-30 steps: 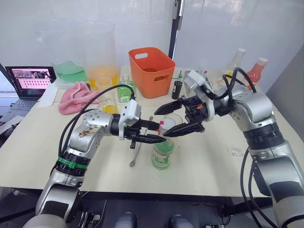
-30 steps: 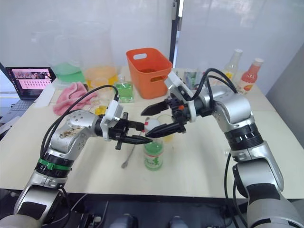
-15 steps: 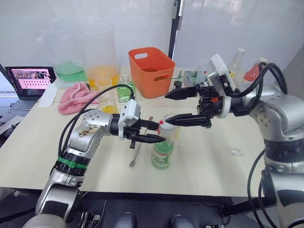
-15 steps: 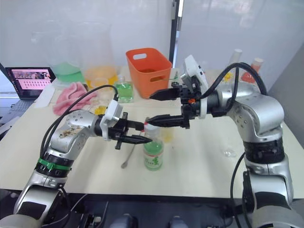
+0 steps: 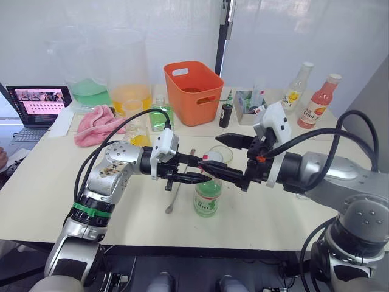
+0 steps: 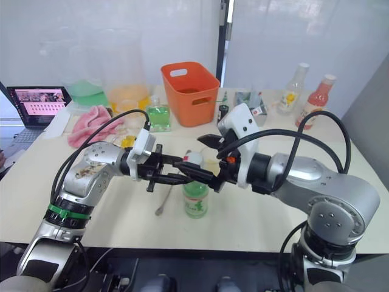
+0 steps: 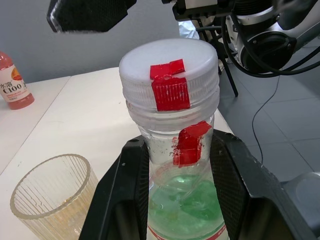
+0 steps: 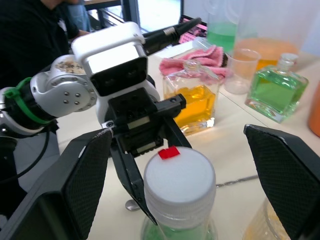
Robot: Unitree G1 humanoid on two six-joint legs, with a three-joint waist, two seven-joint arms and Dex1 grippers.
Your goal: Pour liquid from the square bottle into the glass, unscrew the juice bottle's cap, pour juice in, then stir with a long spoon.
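Left jaws (image 5: pixel 193 169) pinched the juice bottle (image 5: pixel 208 193) at its neck below the juice bottle's cap (image 7: pixel 169 67), right jaws (image 5: pixel 230 156) spread wide around that cap without touching, bottle upright on the counter (image 5: pixel 267 213), the glass (image 7: pixel 50 187) just beside it.

left pincer (image 5: pixel 193 170) clamping juice bottle (image 5: pixel 208 193) neck, glass (image 5: pixel 221 154) just behind, cap (image 8: pixel 179 171) clear between right pincer (image 8: pixel 180 165) fingers
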